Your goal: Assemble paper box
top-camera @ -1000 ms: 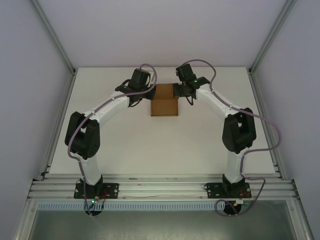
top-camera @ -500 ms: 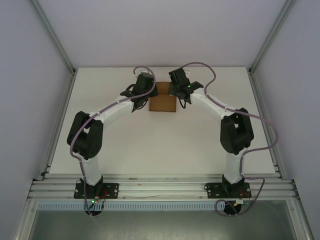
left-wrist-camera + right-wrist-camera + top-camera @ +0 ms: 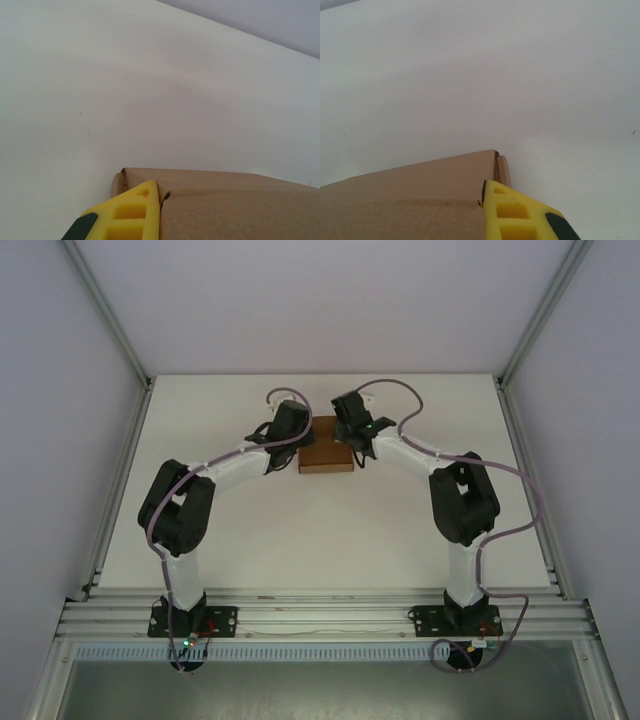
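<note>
Plain brown paper box [image 3: 327,455], matte cardboard, flat rectangle, lies far-centre on the smooth white desk [image 3: 300,530]. My left hand [image 3: 159,192] and right hand [image 3: 484,189] are clenched on its far corners. Each shows one yellow finger with square hollows, its mate hidden behind the cardboard.

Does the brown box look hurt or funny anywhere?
A little. The plain brown cardboard box has a small dark nick in its edge, right beside the left hand. It may be a tiny tear.
</note>
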### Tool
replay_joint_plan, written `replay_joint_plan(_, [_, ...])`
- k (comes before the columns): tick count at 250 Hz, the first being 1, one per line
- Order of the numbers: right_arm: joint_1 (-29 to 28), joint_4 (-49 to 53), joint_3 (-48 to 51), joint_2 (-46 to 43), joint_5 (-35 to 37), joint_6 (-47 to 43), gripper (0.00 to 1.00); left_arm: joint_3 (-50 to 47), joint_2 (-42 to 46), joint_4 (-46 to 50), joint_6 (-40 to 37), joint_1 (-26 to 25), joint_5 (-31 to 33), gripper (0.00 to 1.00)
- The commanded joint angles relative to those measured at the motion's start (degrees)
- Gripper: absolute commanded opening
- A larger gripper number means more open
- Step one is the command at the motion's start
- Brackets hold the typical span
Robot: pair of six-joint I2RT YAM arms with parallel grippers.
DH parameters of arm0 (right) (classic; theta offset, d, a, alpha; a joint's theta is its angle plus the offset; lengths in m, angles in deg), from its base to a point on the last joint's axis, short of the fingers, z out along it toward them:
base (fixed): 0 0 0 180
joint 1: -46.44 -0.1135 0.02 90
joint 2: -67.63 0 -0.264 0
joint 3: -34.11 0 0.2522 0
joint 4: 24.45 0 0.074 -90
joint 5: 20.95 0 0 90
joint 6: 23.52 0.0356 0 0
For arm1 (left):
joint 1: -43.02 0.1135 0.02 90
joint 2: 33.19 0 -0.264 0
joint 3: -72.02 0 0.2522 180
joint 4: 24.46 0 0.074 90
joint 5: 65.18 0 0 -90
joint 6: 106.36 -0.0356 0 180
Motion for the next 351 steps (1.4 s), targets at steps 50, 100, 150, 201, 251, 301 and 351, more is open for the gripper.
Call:
replay_joint_plan(50, [0.3, -7.9, 10.9, -3.0, 3.9, -0.1, 0.00, -8.0, 0.0, -6.9, 2.9, 0.0, -3.9, 0.00])
replay_joint_plan(100, [-0.2, -11.0, 16.0, -4.8, 5.5, -0.9, 0.00, -11.6, 1.8, -7.7, 1.5, -0.7, -4.4, 0.04])
replay_joint_plan(150, [-1.1, -15.7, 21.6, -6.6, 7.6, -4.3, 0.00, -15.6, 6.0, -8.7, -0.3, -0.9, -5.8, 0.32])
replay_joint_plan(201, [-2.6, -20.1, 27.1, -7.4, 9.7, -8.0, 0.00, -17.2, 9.4, -8.6, -2.7, -2.4, -5.6, 0.61])
replay_joint_plan(251, [-3.2, -23.0, 29.2, -8.4, 9.8, -8.4, 0.00, -18.7, 15.3, -5.4, -5.5, -2.9, -7.4, 1.00])
replay_joint_plan(301, [-3.6, -26.7, 30.8, -8.6, 8.9, -10.6, 0.00, -16.0, 20.4, 2.6, -4.6, -2.9, -4.7, 1.00])
replay_joint_plan(351, [-3.8, -32.0, 33.1, -8.1, 6.5, -15.1, 0.01, -6.0, 16.4, 12.0, 0.0, 0.6, -1.8, 1.00])
